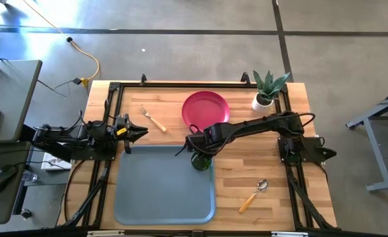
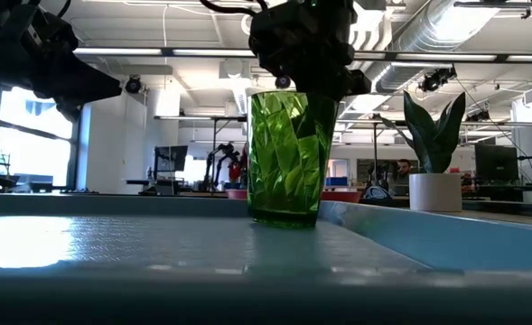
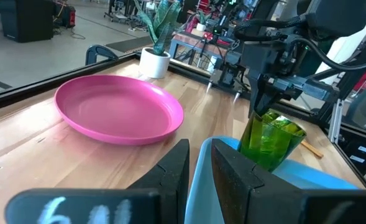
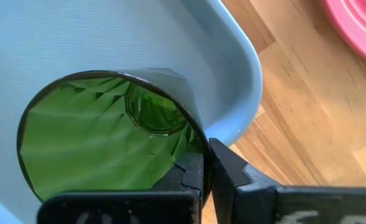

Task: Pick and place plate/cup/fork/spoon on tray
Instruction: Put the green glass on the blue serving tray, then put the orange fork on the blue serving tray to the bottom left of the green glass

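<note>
Right claw (image 1: 198, 155) pinches cup (image 2: 285, 158) rim, cup standing on tray (image 1: 147, 191) beneath it. Plate (image 1: 205, 108), fork (image 1: 153, 118), spoon (image 1: 253, 195) remain on the table beyond it.

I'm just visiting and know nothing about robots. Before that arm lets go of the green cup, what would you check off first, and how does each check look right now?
1. Cup standing upright: ok, seen level in the low view.
2. Cup base down on the tray: ok, it appears to rest on the floor in the low view.
3. Cup clear of the tray's raised edge: cannot tell, it sits very near the corner by the plate.
4. Right gripper gripping the cup: ok, one finger inside the rim, one outside.
5. Left gripper out of the way: ok, it waits at the tray's far-left corner, holding nothing.
6. Fork and spoon left to move: ok, both lie on the table.
</note>
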Controlling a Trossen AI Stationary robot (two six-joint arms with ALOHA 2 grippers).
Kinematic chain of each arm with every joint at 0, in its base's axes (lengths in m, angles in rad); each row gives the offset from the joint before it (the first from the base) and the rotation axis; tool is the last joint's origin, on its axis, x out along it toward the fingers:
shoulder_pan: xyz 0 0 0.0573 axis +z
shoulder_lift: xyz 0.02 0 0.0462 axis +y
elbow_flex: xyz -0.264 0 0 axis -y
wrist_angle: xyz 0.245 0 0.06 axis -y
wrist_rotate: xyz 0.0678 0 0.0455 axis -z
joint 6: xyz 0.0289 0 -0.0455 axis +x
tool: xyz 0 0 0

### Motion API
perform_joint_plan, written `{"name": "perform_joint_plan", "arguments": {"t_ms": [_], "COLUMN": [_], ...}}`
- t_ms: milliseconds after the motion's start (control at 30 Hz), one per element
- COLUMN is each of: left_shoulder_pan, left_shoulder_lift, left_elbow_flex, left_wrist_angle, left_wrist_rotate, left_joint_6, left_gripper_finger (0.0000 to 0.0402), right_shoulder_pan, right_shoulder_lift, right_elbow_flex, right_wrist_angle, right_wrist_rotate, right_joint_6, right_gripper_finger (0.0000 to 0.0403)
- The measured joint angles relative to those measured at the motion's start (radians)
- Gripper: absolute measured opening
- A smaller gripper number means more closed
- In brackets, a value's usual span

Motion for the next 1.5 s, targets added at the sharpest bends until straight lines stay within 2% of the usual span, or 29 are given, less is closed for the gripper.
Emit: {"name": "perform_joint_plan", "arguments": {"t_ms": [367,600,733,1100,1500], "left_shoulder_pan": [0.0,0.0,0.0,0.0,0.0], "left_shoulder_lift": [0.0,0.0,0.0,0.0,0.0], "left_elbow_flex": [0.0,0.0,0.0,0.0,0.0], "left_wrist_angle": [0.0,0.0,0.0,0.0,0.001], "left_wrist_rotate": [0.0,0.0,0.0,0.0,0.0], "left_joint_6": [0.0,0.001,0.001,0.001,0.001], "left_gripper_finger": [0.0058,0.0058,0.0058,0.0058,0.0058], "right_shoulder_pan": [0.0,0.0,0.0,0.0,-0.001], "right_shoulder_lift": [0.0,0.0,0.0,-0.001,-0.002], "right_elbow_flex": [0.0,0.0,0.0,0.002,0.118], "right_wrist_angle": [0.0,0.017,0.034,0.032,-0.074], "right_wrist_rotate": [0.0,0.002,0.003,0.003,0.056], "right_joint_6": [-0.008,-0.008,-0.008,-0.003,0.0], "right_gripper_finger": [0.0002,0.0054,0.0071,0.0073,0.0074]}}
